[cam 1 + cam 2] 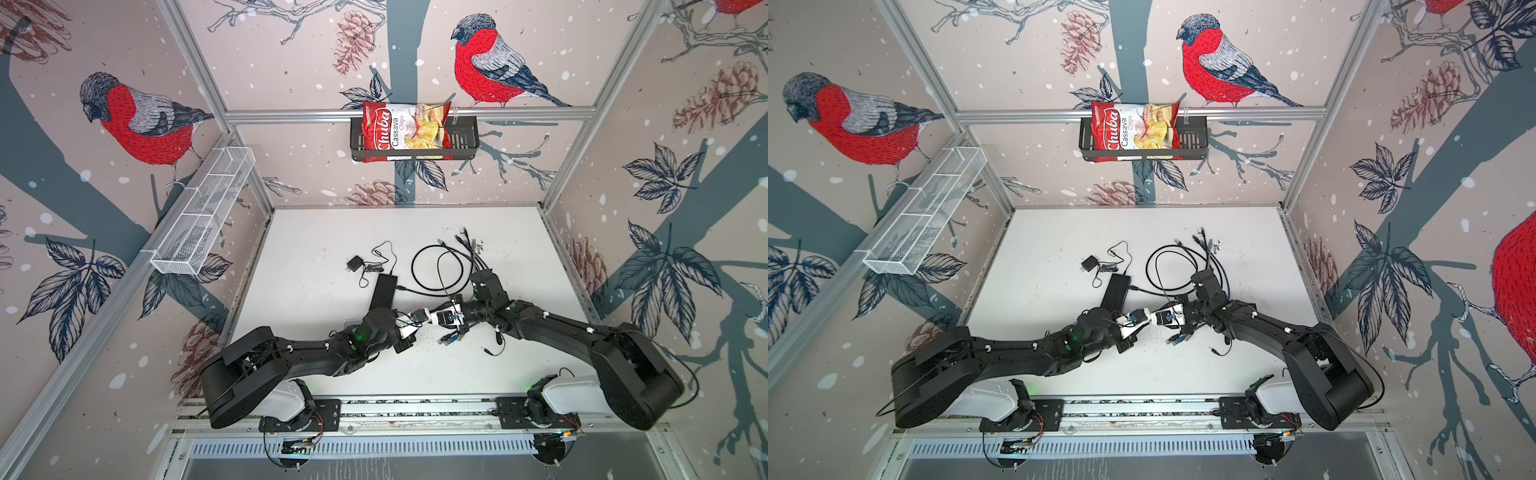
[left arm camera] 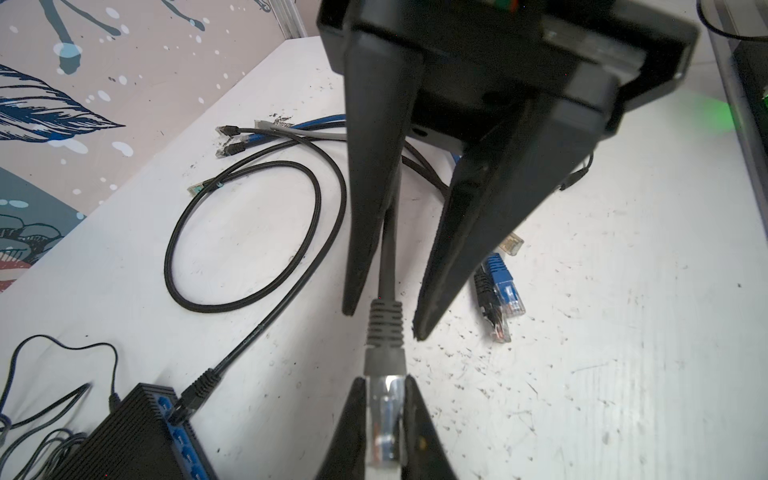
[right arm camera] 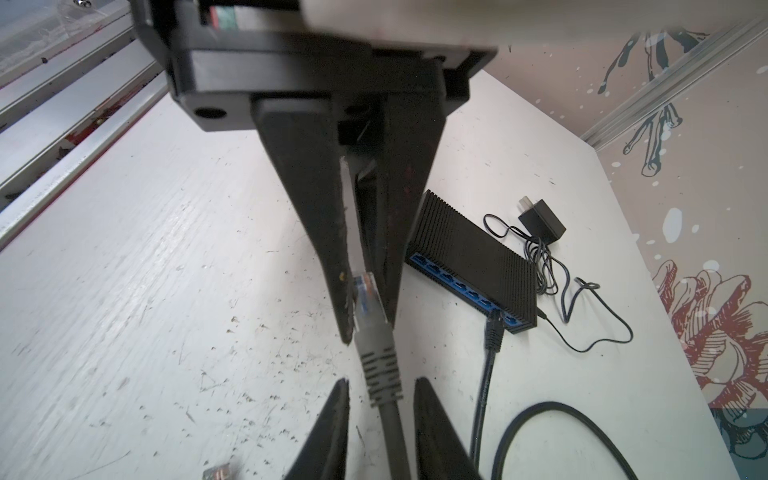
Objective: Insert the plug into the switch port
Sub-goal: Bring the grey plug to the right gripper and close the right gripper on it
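The plug [image 2: 384, 415] of the grey cable [image 3: 395, 436] is held clamped between the fingers of the left gripper [image 3: 368, 328] above the table [image 3: 166, 291], those of the right gripper [image 3: 380, 380] parted around the cable behind it — insertion is judged not yet begun, the switch [image 3: 469, 253] lying near, its blue ports [image 3: 457, 284] mostly free.

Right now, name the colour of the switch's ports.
The ports are blue on the black switch; clearest in the right wrist view.
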Robot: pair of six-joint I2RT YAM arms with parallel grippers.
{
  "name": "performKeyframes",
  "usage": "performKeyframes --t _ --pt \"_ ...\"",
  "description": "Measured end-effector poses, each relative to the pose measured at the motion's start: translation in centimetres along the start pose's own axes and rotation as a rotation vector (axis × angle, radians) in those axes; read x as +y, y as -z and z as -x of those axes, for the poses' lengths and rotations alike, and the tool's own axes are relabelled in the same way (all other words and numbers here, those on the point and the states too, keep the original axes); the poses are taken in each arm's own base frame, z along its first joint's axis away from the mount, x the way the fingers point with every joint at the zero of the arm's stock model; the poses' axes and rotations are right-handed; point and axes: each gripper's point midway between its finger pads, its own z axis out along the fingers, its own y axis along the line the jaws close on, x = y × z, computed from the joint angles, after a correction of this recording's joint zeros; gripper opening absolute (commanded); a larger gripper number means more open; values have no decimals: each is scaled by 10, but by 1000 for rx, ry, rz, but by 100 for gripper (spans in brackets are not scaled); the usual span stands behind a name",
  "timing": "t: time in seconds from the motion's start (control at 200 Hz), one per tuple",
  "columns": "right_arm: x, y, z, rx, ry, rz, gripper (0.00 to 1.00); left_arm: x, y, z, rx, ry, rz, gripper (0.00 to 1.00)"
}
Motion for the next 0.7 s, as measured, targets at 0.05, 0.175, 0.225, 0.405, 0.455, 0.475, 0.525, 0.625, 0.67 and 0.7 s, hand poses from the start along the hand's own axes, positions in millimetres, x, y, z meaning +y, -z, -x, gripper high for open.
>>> performKeyframes --t 0.05,0.175,0.225,0.405,0.455,0.475,0.525,0.625,0.67,0.7 --pt "0 0 3 -14 3 3 28 0 -1 1 3 0 -1 0" --pt "1 0 7 -40 8 9 23 1 -4 1 16 1 -4 0" --pt "0 0 9 -47 12 8 21 1 -5 1 24 2 -5 0" --pt "-1 -1 9 -53 14 10 14 2 -4 0 32 4 0 0" --pt "-1 -2 9 -55 12 13 21 3 -4 -1 34 4 8 0" --pt "-1 -2 9 -57 12 14 24 3 -3 -1 33 3 10 0" --pt "-2 -2 9 -57 9 14 28 4 -2 -1 28 4 18 0" --pt "-2 -1 8 -54 3 10 31 5 1 1 16 3 26 0" --pt "-4 -1 7 -52 -1 6 32 6 2 1 14 3 29 0" --pt "-4 0 6 -50 -8 4 32 6 2 1 15 3 31 0"
